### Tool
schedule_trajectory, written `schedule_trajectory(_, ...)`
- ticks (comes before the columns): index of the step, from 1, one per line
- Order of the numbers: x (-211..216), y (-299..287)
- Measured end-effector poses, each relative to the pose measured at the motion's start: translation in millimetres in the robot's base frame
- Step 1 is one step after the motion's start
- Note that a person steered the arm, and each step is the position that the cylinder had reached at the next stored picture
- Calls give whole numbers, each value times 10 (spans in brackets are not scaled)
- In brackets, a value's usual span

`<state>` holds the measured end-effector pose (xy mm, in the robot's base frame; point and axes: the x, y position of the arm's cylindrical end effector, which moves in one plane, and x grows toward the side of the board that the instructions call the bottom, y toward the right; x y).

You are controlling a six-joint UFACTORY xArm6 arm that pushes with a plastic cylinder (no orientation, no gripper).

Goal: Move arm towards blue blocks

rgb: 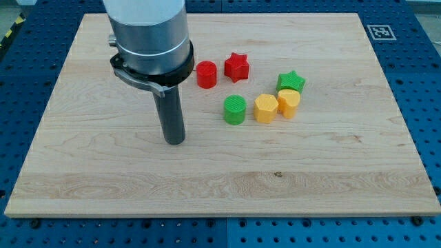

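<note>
My tip (175,140) rests on the wooden board (331,172) left of the middle, at the end of a dark rod under the grey arm. No blue block shows in the view; the arm may hide some of the board at the top left. To the tip's right lie a green cylinder (235,109), a yellow hexagon block (266,108) and a yellow block (289,102). Further up are a red cylinder (207,74), a red star (236,67) and a green star (291,82). The tip touches none of them.
A black-and-white marker tag (380,32) sits at the board's top right corner. A blue perforated table (427,83) surrounds the board.
</note>
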<state>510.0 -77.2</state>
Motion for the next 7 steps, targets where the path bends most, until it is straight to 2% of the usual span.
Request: schedule_trajectory(7,-35,-104)
